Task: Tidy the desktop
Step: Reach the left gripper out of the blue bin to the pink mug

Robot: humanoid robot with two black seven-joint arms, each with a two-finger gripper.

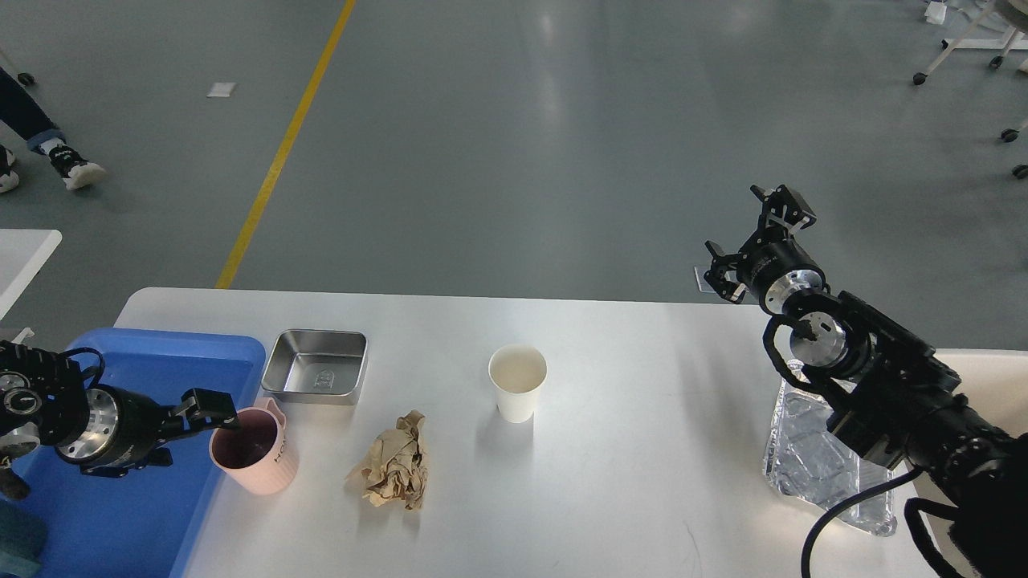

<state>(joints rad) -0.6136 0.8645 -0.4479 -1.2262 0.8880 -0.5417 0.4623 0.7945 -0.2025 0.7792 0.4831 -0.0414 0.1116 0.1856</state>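
A pink mug (pixel 259 459) stands at the right edge of the blue tray (pixel 136 514). My left gripper (pixel 197 433) is open over the tray, its upper finger at the mug's left rim. A crumpled brown paper ball (pixel 393 472) lies right of the mug. A white paper cup (pixel 517 384) stands upright mid-table. A small steel tray (pixel 317 367) sits behind the mug. My right gripper (pixel 751 234) is open and empty, raised beyond the table's far right edge.
The white table (pixel 642 457) bears everything. A crinkled silver foil container (pixel 819 466) lies at the right, partly under my right arm. A person's feet (pixel 68 164) are on the floor at far left. A second white table corner (pixel 24 249) shows at the left.
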